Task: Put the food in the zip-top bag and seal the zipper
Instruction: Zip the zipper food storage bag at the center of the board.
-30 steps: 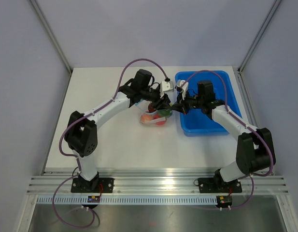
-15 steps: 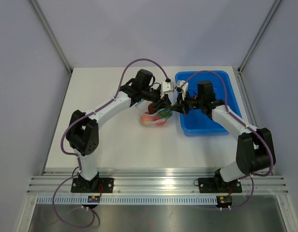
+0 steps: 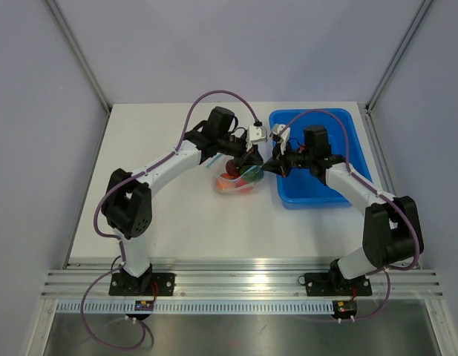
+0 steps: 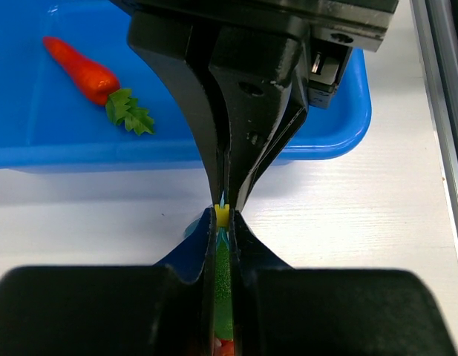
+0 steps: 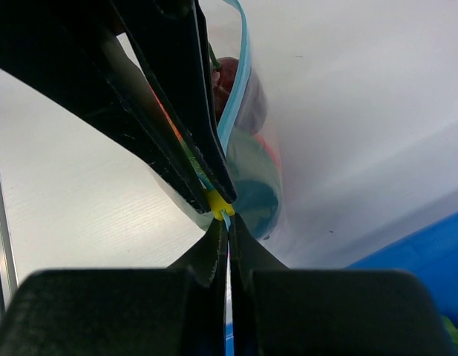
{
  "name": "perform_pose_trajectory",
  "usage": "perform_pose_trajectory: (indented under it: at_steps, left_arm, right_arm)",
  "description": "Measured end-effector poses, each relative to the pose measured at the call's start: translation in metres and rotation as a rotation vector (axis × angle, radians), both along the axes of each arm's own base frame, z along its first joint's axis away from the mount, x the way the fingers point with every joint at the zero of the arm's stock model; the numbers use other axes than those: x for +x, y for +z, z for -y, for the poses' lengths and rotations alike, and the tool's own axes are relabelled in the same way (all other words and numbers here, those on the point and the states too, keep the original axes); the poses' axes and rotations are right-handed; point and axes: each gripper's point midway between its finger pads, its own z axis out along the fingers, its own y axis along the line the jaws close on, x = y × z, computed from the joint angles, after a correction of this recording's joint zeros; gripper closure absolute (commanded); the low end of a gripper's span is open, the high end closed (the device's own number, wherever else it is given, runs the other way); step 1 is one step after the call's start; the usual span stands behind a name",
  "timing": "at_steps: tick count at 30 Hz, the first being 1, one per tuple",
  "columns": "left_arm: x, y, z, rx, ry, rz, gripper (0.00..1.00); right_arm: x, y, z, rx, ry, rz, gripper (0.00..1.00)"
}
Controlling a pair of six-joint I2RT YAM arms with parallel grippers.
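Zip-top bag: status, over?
Left end effector and right end effector both shut on zipper, tip to tip. Zip-top bag holds food. Carrot lies in blue tray, unbagged.

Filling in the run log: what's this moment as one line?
left gripper: shut on zipper | right gripper: shut on zipper | bag: food inside | carrot: in tray

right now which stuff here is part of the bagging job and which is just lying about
Job: zip-top bag, its zipper, food inside it, carrot not yet bagged, left end effector and right end effector, both shut on the zipper.
Lying about: blue tray, table.
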Motion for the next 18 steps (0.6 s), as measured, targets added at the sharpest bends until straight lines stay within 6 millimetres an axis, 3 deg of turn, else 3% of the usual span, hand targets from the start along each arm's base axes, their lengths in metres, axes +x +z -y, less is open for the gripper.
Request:
perform_pose_trajectory:
  at_steps: [4, 6, 8, 11, 15, 18]
  left_arm:
    - [0.0001, -0.0001, -0.0002, 0.0, 0.003, -0.005, 0.84]
    - [0.0, -0.0001, -0.0002, 0.0, 0.003, -0.005, 0.71]
    - [-0.0018, -0.001, -0.0006, 0.002, 0.001, -0.018, 0.65]
    - [-0.004, -0.0022, -0.0012, 0.005, -0.002, -0.031, 0.65]
    - [-0.0035, -0.0027, -0.0012, 0.005, -0.001, -0.033, 0.74]
    - [-0.0018, -0.0025, -0.0017, 0.002, 0.003, -0.032, 0.69]
  right_arm:
    - [-0.0002, 0.0001, -0.0004, 0.005, -0.003, -0.006, 1.0]
    - [-0.0002, 0.0003, -0.0005, 0.006, -0.004, -0.007, 1.0]
    - [0.0012, 0.0013, -0.0004, 0.008, -0.006, -0.001, 1.0]
    - [0.0022, 0.0023, -0.0007, 0.01, -0.007, 0.005, 1.0]
    - [0.0024, 0.0027, -0.0009, 0.011, -0.006, 0.007, 1.0]
    - [0.0023, 0.0029, -0.001, 0.013, -0.007, 0.005, 1.0]
